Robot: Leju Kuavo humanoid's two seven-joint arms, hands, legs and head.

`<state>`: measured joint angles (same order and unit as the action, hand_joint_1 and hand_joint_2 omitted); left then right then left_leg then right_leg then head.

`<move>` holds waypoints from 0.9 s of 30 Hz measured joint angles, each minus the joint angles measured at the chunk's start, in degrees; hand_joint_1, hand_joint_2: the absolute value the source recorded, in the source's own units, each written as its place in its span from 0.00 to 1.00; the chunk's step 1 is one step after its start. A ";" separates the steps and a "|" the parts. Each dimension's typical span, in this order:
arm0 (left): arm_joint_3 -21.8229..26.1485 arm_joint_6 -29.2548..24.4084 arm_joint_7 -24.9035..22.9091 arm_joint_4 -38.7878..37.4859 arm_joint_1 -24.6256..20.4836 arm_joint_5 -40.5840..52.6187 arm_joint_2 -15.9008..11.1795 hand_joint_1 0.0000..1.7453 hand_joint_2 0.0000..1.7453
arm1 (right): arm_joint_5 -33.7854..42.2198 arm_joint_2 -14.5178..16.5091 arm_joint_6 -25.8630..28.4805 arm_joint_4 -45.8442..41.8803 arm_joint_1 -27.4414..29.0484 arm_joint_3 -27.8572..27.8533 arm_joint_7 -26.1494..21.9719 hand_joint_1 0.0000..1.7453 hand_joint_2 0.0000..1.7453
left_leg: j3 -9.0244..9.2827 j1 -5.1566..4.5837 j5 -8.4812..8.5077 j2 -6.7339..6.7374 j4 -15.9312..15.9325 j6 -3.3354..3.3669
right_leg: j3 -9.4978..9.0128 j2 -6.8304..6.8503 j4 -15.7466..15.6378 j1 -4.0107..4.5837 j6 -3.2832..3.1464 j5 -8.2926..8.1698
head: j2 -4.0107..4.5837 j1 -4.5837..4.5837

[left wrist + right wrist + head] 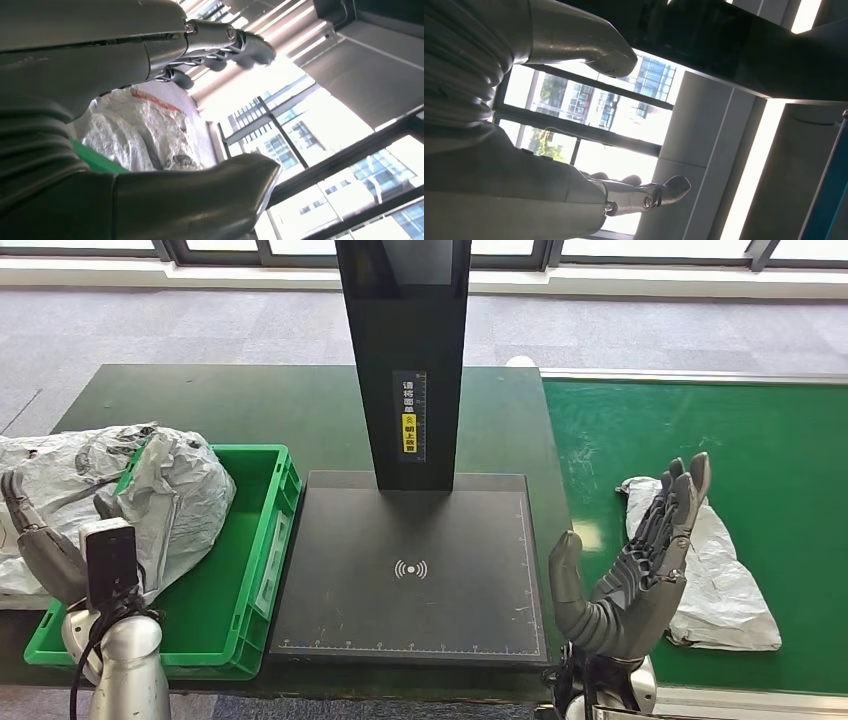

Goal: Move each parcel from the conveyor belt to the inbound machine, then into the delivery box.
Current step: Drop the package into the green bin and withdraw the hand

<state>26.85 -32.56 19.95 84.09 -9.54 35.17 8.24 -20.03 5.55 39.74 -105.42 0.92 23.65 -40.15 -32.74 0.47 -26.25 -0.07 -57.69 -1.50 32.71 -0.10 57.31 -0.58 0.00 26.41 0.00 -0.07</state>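
On the green conveyor belt [780, 440], to the right of the inbound machine, a flat grey-white parcel [715, 580] lies near the belt's inner edge. The right hand [640, 565] is raised just beside it, palm turned inward, fingers straight and apart, thumb spread wide; it holds nothing and does not touch the parcel. The right wrist view looks up past the thumb [589, 42] and fingertips [659, 192] at windows and ceiling.

The inbound machine's dark scanning plate [410, 570] sits in the middle of the dark green table [250, 405], with a black upright column [405, 350] rising from its back edge and carrying a yellow label.

To the left, a green delivery box [245, 580] holds a crumpled grey plastic parcel [150, 490]; another lies outside, left of the box. The left hand [45, 545] is at the parcels' near side, fingers slightly bent; it does not grip the plastic. In the left wrist view its fingers [235, 42] and thumb [200, 200] stand apart with the wrinkled bag [145, 130] beyond them.
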 joint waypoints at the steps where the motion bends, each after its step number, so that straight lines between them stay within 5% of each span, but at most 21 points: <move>1: -0.22 -0.71 -0.08 0.77 0.33 0.21 0.25 0.00 0.00 | -0.11 0.00 0.00 0.00 0.08 0.00 0.00 0.00 1.00 | 0.00 0.00 0.00 0.00 0.00 0.00 | 0.01 0.00 0.00 0.00 0.00 0.00 | 0.00 0.00; 9: -3.51 -2.26 0.55 4.64 1.09 -4.23 0.62 0.00 0.00 | -1.03 0.21 0.02 -0.08 1.14 0.00 0.00 0.00 1.00 | 0.00 0.00 0.00 0.04 0.00 0.00 | 0.02 -0.01 0.00 0.01 0.00 0.00 | 0.00 0.00; 16: -6.81 -6.08 17.55 13.14 4.00 -17.56 1.98 0.00 0.00 | -3.41 1.26 -0.05 -0.44 2.34 -0.35 0.06 0.00 1.00 | 0.00 0.00 -0.02 0.06 0.00 0.01 | 0.06 -0.02 -0.02 0.01 -0.01 0.01 | 0.00 0.00; 18: -11.34 -2.60 18.73 16.66 6.44 -20.58 2.34 0.00 0.00 | -6.64 2.17 -0.77 -0.21 3.14 -1.74 0.99 0.00 1.00 | 0.00 0.00 -0.05 0.02 0.00 0.05 | 0.06 0.03 -0.05 -0.01 0.01 0.06 | 0.00 0.00; 22: -23.38 12.56 18.76 19.83 10.75 -26.83 2.64 0.00 0.00 | -15.45 4.78 -3.84 2.47 3.88 -9.14 5.49 0.00 1.00 | -0.07 -0.01 -0.13 -0.02 -0.01 0.11 | 0.00 0.08 -0.08 -0.05 0.08 0.07 | 0.00 0.01; 26: -29.90 21.68 18.43 20.19 12.33 -31.18 2.78 0.00 0.00 | -19.99 6.49 -6.21 5.35 3.66 -16.50 9.00 0.00 0.00 | -0.08 -0.06 -0.11 0.00 -0.03 0.13 | 0.02 0.04 -0.09 -0.08 0.18 -0.02 | 0.00 0.01; 27: -30.71 25.91 18.09 19.93 12.35 -32.75 2.84 0.00 0.00 | -22.69 6.67 -6.94 6.35 3.29 -18.05 11.70 0.00 0.00 | -0.07 -0.07 -0.11 0.01 -0.03 0.14 | 0.03 0.03 -0.10 -0.08 0.20 -0.03 | 0.00 0.01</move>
<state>-3.86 -6.65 38.04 104.02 2.81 2.42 11.08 -42.72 12.22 32.79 -99.07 4.21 5.59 -28.45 -32.81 0.40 -26.36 -0.07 -57.72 -1.36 32.74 -0.08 57.21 -0.66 0.19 26.38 0.00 -0.06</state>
